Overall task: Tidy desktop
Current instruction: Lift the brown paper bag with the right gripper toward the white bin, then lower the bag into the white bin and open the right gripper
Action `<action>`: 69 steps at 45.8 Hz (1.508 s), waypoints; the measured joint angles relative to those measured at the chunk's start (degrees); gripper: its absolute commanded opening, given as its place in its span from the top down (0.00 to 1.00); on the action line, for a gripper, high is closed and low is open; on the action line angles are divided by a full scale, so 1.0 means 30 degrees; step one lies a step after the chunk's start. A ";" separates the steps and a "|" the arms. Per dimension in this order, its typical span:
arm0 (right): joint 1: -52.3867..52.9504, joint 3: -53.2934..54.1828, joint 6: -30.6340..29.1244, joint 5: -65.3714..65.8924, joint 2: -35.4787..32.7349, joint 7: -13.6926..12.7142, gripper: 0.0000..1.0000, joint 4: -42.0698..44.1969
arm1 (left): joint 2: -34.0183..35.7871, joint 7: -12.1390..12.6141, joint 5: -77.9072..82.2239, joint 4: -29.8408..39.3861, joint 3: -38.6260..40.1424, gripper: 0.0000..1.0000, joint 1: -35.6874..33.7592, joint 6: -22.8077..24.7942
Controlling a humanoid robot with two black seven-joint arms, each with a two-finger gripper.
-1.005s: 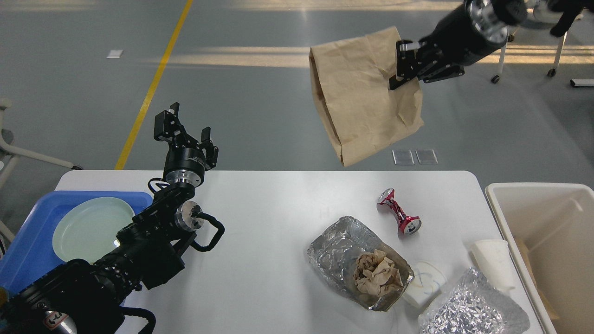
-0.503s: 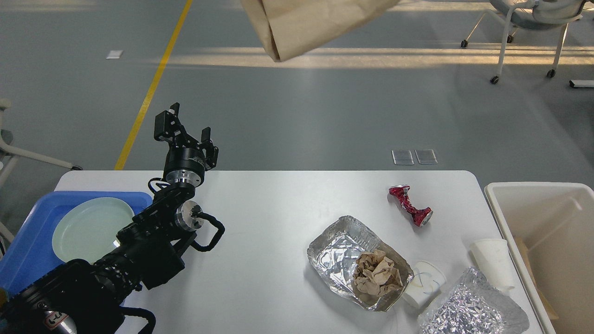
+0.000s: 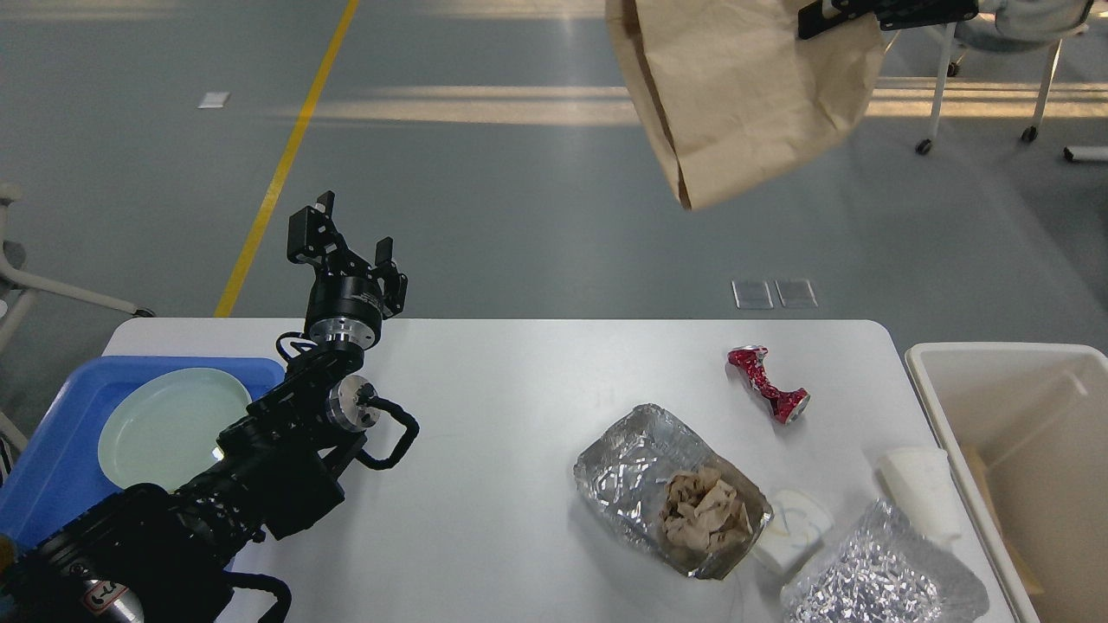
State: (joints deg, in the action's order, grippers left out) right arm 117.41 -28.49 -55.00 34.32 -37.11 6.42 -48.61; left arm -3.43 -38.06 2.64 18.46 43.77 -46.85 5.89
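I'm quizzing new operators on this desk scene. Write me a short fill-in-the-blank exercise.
1. The right hand holds a brown paper ____ above the floor.
2. The pale green plate sits in the ____ tray.
3. The crushed can on the desktop is ____ in colour.
4. Crumpled brown paper lies inside the ____ container.

Missing words: bag; blue; red; foil
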 measured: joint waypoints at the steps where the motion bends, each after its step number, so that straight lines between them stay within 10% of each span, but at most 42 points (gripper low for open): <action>1: -0.0424 -0.0009 0.0000 0.0279 0.0035 -0.0001 1.00 0.0330 | 0.0000 0.0000 0.0000 0.0000 0.0000 0.01 0.0000 0.0000; 51: -1.7675 -1.2873 1.1054 0.1346 0.3139 -0.1001 1.00 1.1477 | 0.0000 0.0000 0.0000 0.0000 0.0000 0.01 0.0000 0.0000; 54: -1.8004 -1.2949 1.1247 0.1365 0.3186 -0.1102 0.73 1.1538 | -0.0001 0.0000 0.0000 0.0000 0.0000 0.01 0.0000 0.0000; 57: -1.8289 -1.2998 1.1383 0.1379 0.3334 -0.1181 0.16 1.1551 | 0.0000 0.0000 0.0000 0.0000 0.0000 0.01 0.0000 0.0000; 69: -1.8464 -1.2948 1.1611 0.1258 0.3599 -0.1232 0.00 1.1467 | 0.0000 0.0000 0.0000 0.0000 0.0000 0.01 0.0000 0.0000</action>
State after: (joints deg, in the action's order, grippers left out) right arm 62.02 -67.33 -20.17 38.09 -26.31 2.72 -14.21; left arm -3.43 -38.06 2.64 18.46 43.77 -46.85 5.89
